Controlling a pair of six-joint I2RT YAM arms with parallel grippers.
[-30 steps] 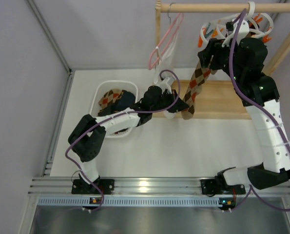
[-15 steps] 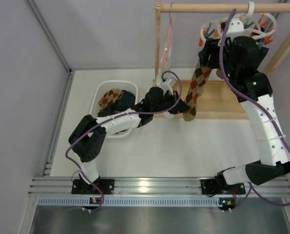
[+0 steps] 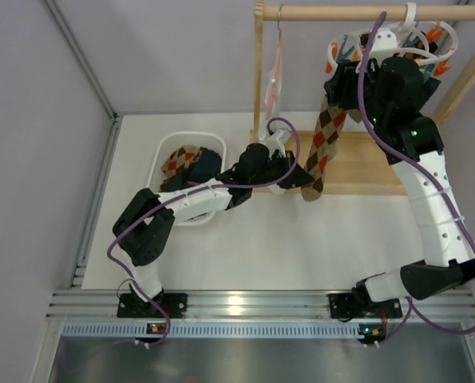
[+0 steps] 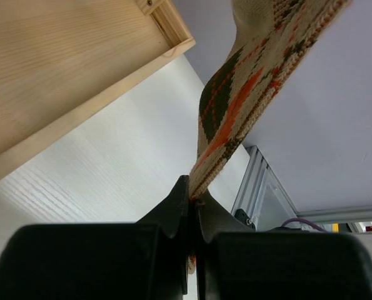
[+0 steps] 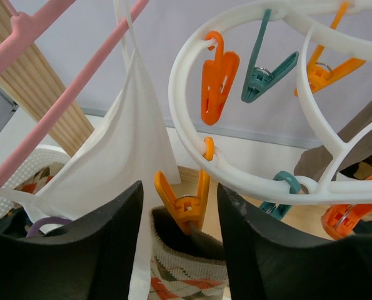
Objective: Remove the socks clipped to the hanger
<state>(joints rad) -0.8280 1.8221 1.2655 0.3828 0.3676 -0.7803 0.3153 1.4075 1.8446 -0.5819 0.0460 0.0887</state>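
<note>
Lower end sitting slightly further right than a second ago: argyle sock (image 3: 321,144) is hanging from an orange clip (image 5: 184,206) on the hanger (image 5: 254,184) | left gripper (image 4: 191,195) is clamping its lower end | right gripper (image 5: 179,190) is partly open, fingers either side of that clip

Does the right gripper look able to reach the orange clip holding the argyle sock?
Likely yes. The right gripper is open with its fingers either side of the orange clip pinching the cuff of the argyle sock; nothing sits between them, and the white bag hangs off to the side.
</note>
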